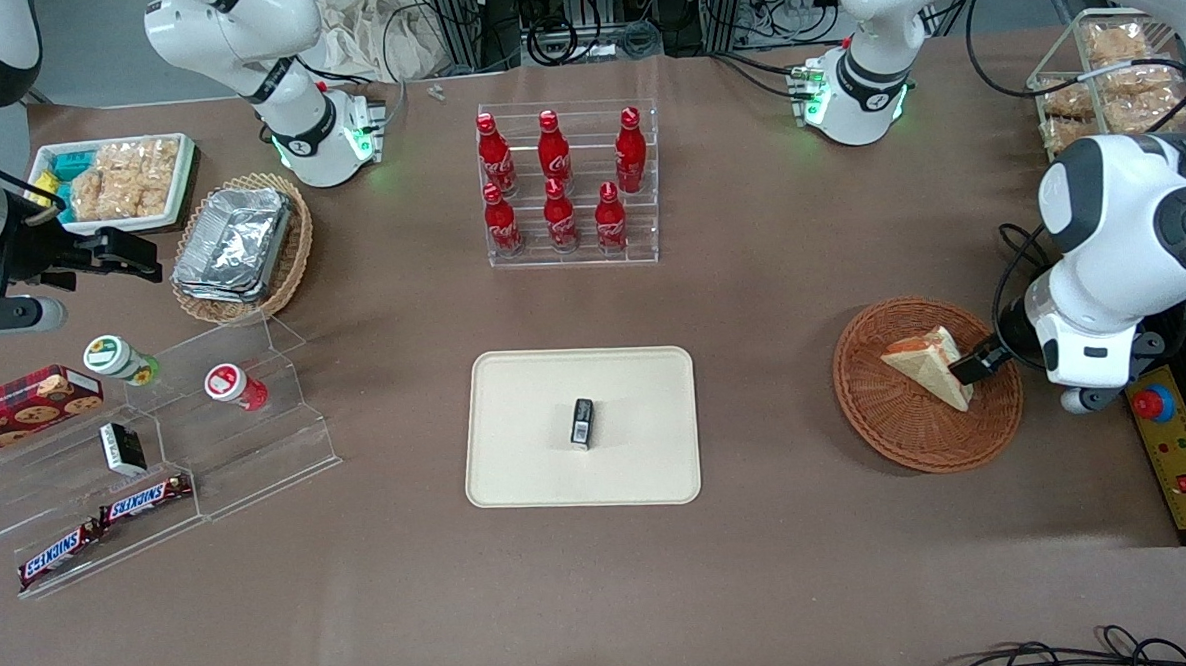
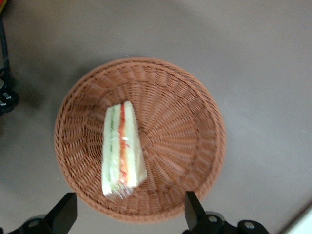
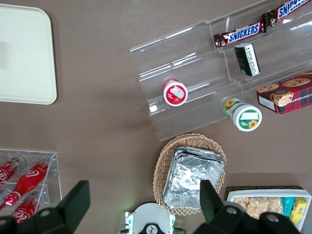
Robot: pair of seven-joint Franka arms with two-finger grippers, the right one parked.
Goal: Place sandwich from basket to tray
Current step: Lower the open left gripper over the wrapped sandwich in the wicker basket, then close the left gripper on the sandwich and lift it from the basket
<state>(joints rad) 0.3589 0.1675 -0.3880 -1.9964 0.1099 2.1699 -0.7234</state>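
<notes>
Sandwich (image 1: 930, 366) lies inside the reddish-brown wicker basket (image 1: 908, 429), lower right of the front frame, its wrapped cut edge with orange-red and green filling visible from the wrist camera (image 2: 122, 148). In the wrist view the wedge sits off-centre on the woven floor of the basket (image 2: 170, 122), with one end near the rim. Left gripper (image 1: 977, 364) is well above the basket's edge toward the working arm's end of the table, not touching the sandwich. Wrist view shows the two fingers (image 2: 64, 212) spread wide apart, nothing between them: released, with the gripper (image 2: 129, 214) over the basket rim. Cream-beige tray (image 1: 518, 456) sits at centre of the front frame, well apart from the basket; a small black box (image 1: 582, 422) lies on it. Higher in the frame, a clear rack of red bottles (image 1: 558, 179). At left, a tan wicker basket with foil containers (image 1: 234, 244) and a clear stepped stand with Snickers bars (image 1: 101, 525).
</notes>
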